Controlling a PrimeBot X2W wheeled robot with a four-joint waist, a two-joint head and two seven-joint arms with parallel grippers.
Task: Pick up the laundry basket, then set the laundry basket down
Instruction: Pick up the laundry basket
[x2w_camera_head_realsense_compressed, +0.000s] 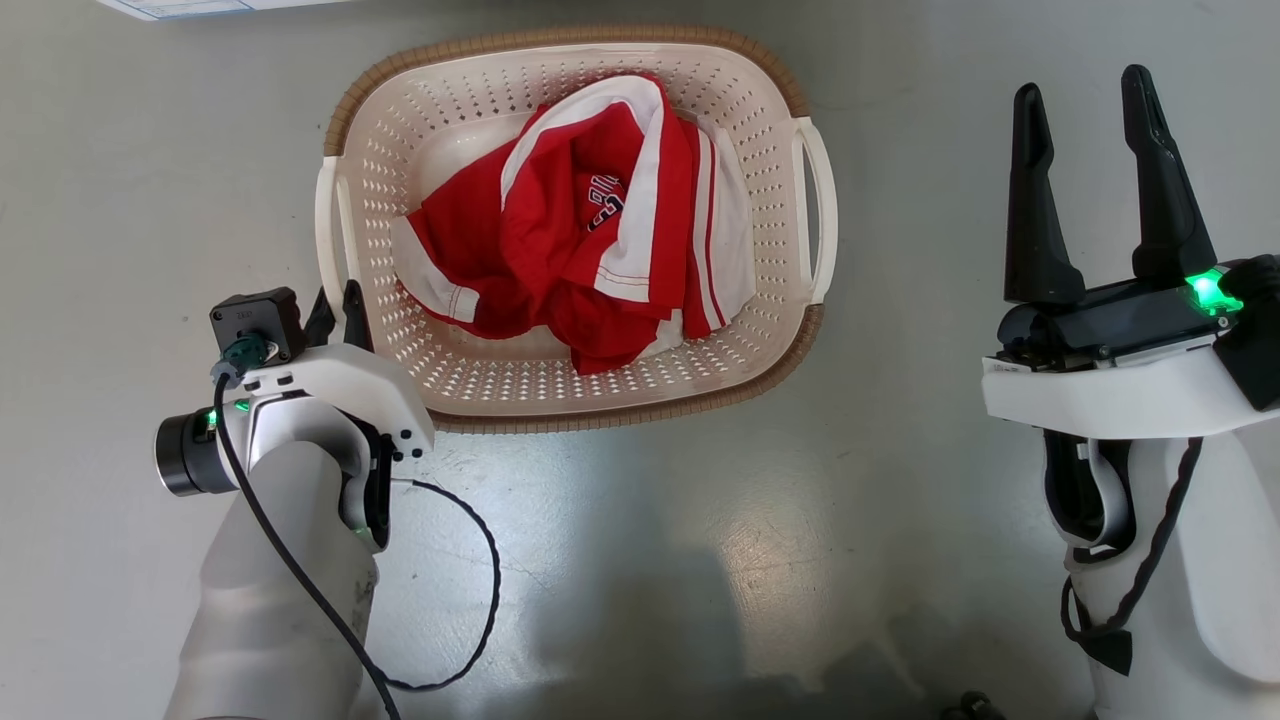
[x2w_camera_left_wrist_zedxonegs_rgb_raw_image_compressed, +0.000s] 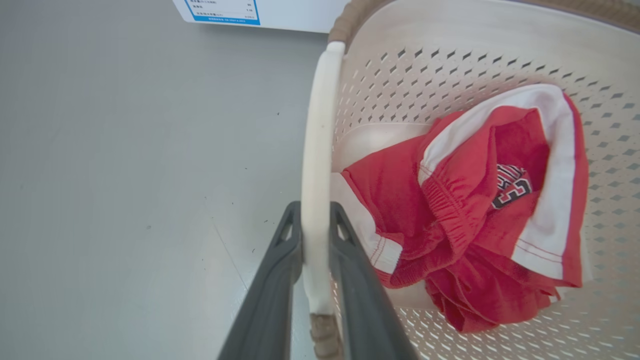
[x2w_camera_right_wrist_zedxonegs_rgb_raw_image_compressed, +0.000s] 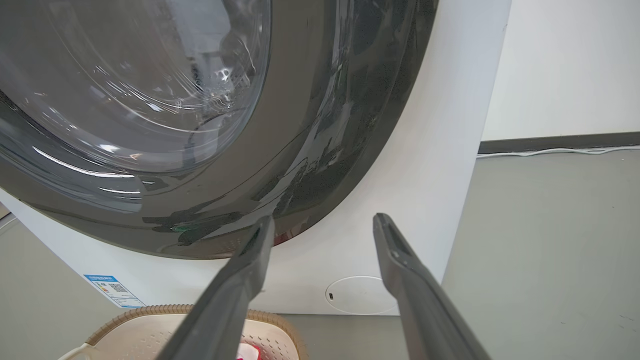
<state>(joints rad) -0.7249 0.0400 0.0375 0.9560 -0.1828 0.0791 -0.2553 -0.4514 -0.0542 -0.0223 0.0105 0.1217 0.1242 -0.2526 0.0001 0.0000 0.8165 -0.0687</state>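
Lower left of the head view: the left claw (x2w_camera_head_realsense_compressed: 337, 303) is pinched narrow on the white loop handle (x2w_camera_left_wrist_zedxonegs_rgb_raw_image_compressed: 316, 125), and the wrist view shows a dark finger pressing either side. Centre frame, the cream perforated plastic laundry basket (x2w_camera_head_realsense_compressed: 760, 180) with a brown woven-look rim looks to rest on the grey floor (x2w_camera_head_realsense_compressed: 150, 150), a crumpled red-and-white garment (x2w_camera_head_realsense_compressed: 570, 250) inside. Far right, the right claw (x2w_camera_head_realsense_compressed: 1082, 85) gapes wide and empty, well apart from the basket. The danger: a one-handle lift likely tips it and spills the garment, or the smooth loop slides out.

There is one laundry basket (x2w_camera_head_realsense_compressed: 480, 110), two white handles (x2w_camera_head_realsense_compressed: 815, 200), one red-and-white garment (x2w_camera_head_realsense_compressed: 560, 250), one washing machine (x2w_camera_right_wrist_zedxonegs_rgb_raw_image_compressed: 425, 150), one left end effector (x2w_camera_left_wrist_zedxonegs_rgb_raw_image_compressed: 315, 207), one right end effector (x2w_camera_head_realsense_compressed: 1082, 82).
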